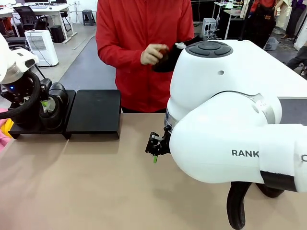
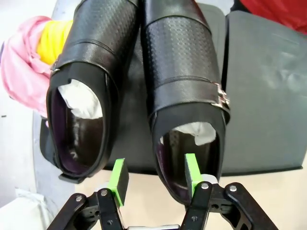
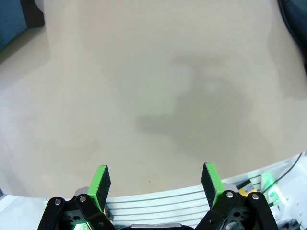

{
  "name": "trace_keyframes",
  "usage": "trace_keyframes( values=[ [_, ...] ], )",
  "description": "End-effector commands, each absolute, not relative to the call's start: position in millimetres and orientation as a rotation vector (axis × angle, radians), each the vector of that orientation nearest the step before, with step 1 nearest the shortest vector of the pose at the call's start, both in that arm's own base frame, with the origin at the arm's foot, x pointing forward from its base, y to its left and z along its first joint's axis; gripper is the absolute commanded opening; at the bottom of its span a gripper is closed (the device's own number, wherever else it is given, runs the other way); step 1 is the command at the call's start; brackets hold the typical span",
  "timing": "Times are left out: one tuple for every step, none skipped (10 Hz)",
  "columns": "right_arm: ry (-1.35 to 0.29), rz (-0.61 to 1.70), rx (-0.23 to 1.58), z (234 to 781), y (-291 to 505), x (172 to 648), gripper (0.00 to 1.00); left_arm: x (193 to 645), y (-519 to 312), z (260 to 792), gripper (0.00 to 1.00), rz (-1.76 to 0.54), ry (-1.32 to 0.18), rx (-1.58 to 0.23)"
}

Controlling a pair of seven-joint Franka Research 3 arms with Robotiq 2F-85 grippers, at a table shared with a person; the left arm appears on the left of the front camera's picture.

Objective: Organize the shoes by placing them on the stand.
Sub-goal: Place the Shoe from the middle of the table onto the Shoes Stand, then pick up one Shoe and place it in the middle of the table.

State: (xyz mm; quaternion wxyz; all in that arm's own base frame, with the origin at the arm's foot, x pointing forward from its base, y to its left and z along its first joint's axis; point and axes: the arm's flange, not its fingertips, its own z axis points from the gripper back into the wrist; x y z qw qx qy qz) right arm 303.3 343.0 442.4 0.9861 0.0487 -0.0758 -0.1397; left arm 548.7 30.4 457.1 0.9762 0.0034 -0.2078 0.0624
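Observation:
Two glossy black shoes lie side by side on the left panel of the black stand (image 2: 264, 96): one shoe (image 2: 91, 62) on the left, another shoe (image 2: 184, 62) on the right, both with white paper stuffing. My left gripper (image 2: 154, 177) is open at the right shoe's heel, one green pad inside its opening and the other outside the heel wall. In the front view the left gripper (image 1: 45, 105) hangs over a shoe (image 1: 57, 103) on the stand (image 1: 93, 112). The person holds a further black shoe (image 1: 168, 60). My right gripper (image 3: 156, 179) is open over bare table.
A pink and yellow soft thing (image 2: 24, 67) lies beside the stand's left end. My right arm (image 1: 230, 124) bulks across the right half of the front view. The person in red stands close behind the stand's right panel. The tan table (image 1: 96, 182) spreads in front.

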Motion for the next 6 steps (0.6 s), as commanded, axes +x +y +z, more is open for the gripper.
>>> trace_keyframes(
  values=[
    [-0.153, -0.29, 0.103, 442.8, 341.0, 301.3, 1.0, 551.3, 31.5, 459.4, 0.62, 0.119, -0.431, 0.02],
    [-0.153, -0.29, 0.103, 442.8, 341.0, 301.3, 1.0, 551.3, 31.5, 459.4, 0.62, 0.119, -0.431, 0.02],
    [-0.153, -0.29, 0.103, 442.8, 341.0, 301.3, 1.0, 551.3, 31.5, 459.4, 0.62, 0.119, -0.431, 0.02],
    [-0.153, -0.29, 0.103, 442.8, 341.0, 301.3, 1.0, 551.3, 31.5, 459.4, 0.62, 0.119, -0.431, 0.02],
    [-0.153, -0.29, 0.103, 442.8, 341.0, 301.3, 1.0, 551.3, 31.5, 459.4, 0.62, 0.119, -0.431, 0.02],
    [-0.153, -0.29, 0.103, 442.8, 341.0, 301.3, 1.0, 551.3, 31.5, 459.4, 0.62, 0.119, -0.431, 0.02]
  ],
)
